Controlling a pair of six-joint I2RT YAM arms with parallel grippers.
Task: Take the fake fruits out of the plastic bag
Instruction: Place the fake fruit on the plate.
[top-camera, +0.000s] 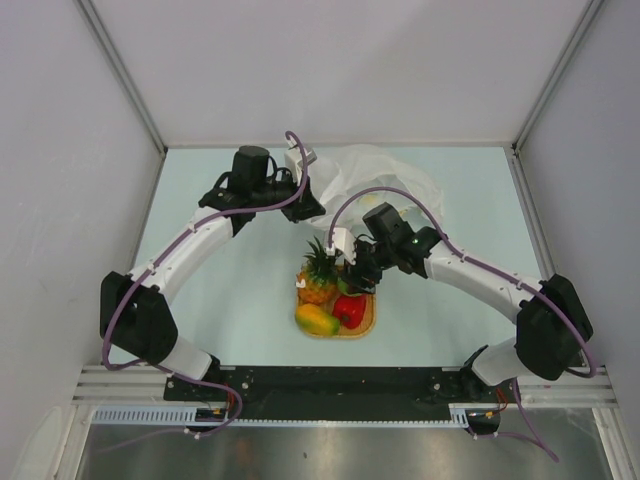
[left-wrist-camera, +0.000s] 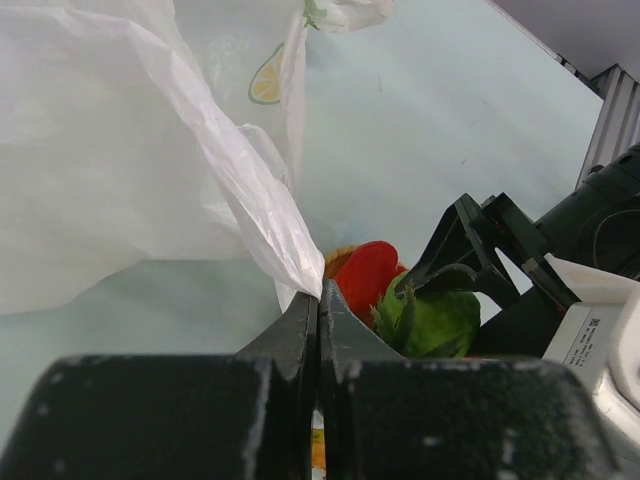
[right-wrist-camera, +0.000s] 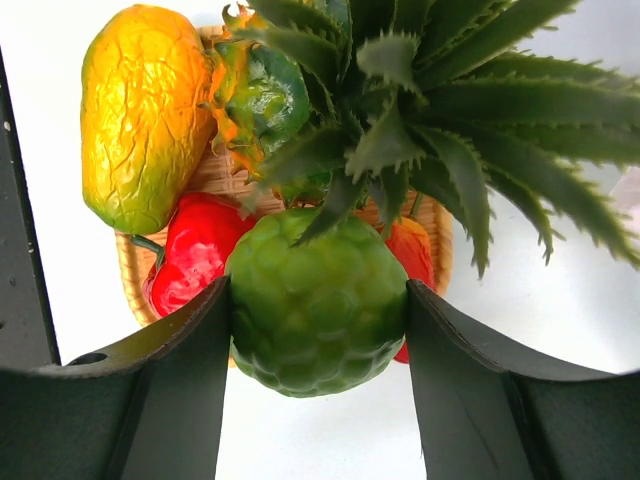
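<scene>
The left pincer (left-wrist-camera: 318, 300) is clamping fully closed on a fold of the plastic bag (left-wrist-camera: 120, 150), which is spreading beyond its tips over the bench (top-camera: 230, 290). The right pincer (right-wrist-camera: 318, 290) is gripping the small green piece (right-wrist-camera: 315, 345) between its fingers; just beyond it the mango (right-wrist-camera: 140, 120), red piece (right-wrist-camera: 195, 250) and pineapple (right-wrist-camera: 450, 110) are sitting on the woven mat (top-camera: 371, 320).

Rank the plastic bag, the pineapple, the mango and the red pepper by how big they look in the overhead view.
1. plastic bag, clearly the largest
2. pineapple, counting its green crown
3. mango and red pepper: they look about alike, so no ranking between them
</scene>
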